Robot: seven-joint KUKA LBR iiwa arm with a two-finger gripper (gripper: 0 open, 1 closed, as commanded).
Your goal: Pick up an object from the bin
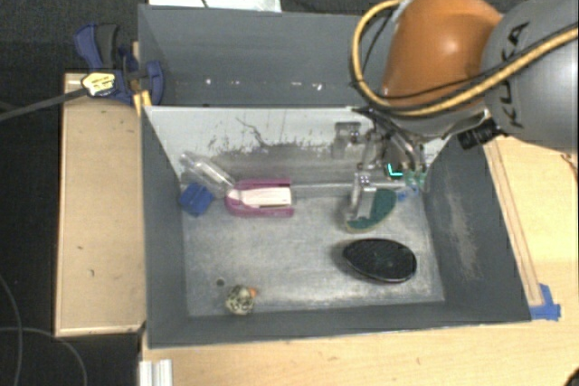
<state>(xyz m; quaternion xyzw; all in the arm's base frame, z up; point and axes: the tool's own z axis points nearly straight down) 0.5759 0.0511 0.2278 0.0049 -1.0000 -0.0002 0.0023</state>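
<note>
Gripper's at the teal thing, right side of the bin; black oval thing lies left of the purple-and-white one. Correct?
No: the camera view shows the black oval thing right of the purple-and-white one, not left. The rest holds: the gripper is at the teal thing, on the right side of the bin.

A flat black oval piece [380, 259] lies on the grey floor of the bin [298, 271], right of the middle and toward the near wall. Well apart from it, left of the middle, rests a purple and white pack [261, 199], lying lengthwise. Just beside the pack's left end sits a small blue block [194, 199], with a clear plastic piece [206, 171] slanting above it. A small mottled ball [241, 299] sits alone near the front wall.
</note>
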